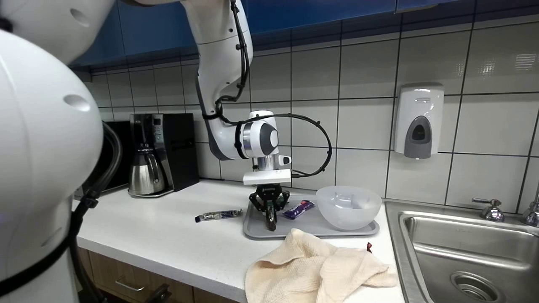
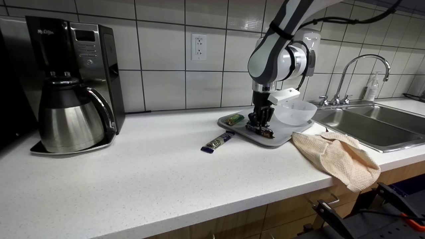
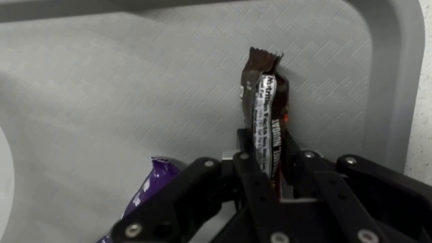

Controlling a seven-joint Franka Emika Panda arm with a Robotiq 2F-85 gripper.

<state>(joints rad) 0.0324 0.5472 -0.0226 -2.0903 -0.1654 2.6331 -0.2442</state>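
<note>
My gripper is shut on a brown candy bar, one finger on each side. The bar's far end sticks out past the fingertips, with white nutrition text facing up. In both exterior views the gripper is low over the grey tray, and the bar shows beneath it. I cannot tell whether the bar touches the tray. A purple bar lies beside the gripper on the tray, partly hidden by a finger in the wrist view. A green bar lies on the tray too.
A translucent bowl stands on the tray. A silver-and-blue bar lies on the counter beside the tray. A beige towel lies in front, with a small red tip behind it. A sink and coffee maker flank the area.
</note>
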